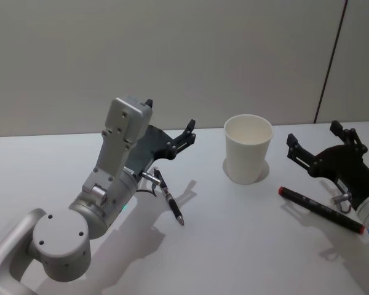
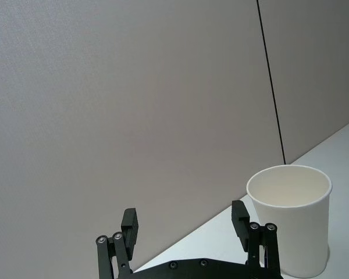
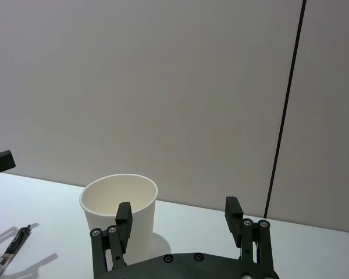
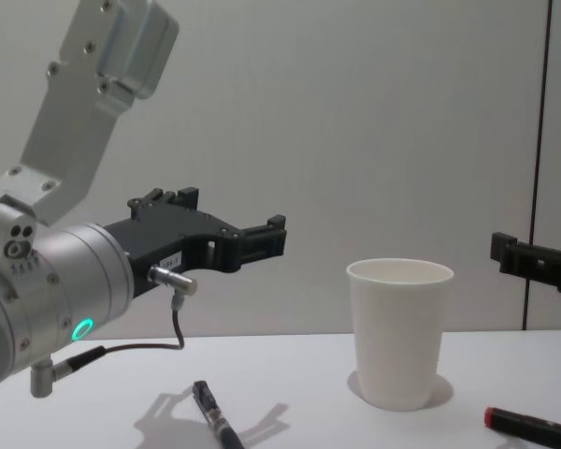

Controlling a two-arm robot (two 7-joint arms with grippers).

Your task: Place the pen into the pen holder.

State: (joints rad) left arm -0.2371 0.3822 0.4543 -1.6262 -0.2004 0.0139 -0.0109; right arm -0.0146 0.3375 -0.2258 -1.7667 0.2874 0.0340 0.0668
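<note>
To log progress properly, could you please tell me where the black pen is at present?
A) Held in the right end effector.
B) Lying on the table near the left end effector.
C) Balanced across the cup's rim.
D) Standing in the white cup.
B: the black pen lies flat on the table by the open, empty left end effector, apart from the cup.

Plain grey wall (image 1: pixel 172 61), 1 dark vertical seam (image 1: pixel 330 61), perhaps a joint; white table (image 1: pixel 234 246).

We note bright, even indoor light; soft shadows of black pen (image 1: pixel 170 200), paper cup (image 1: pixel 248 149) on white table (image 1: pixel 234 252).
</note>
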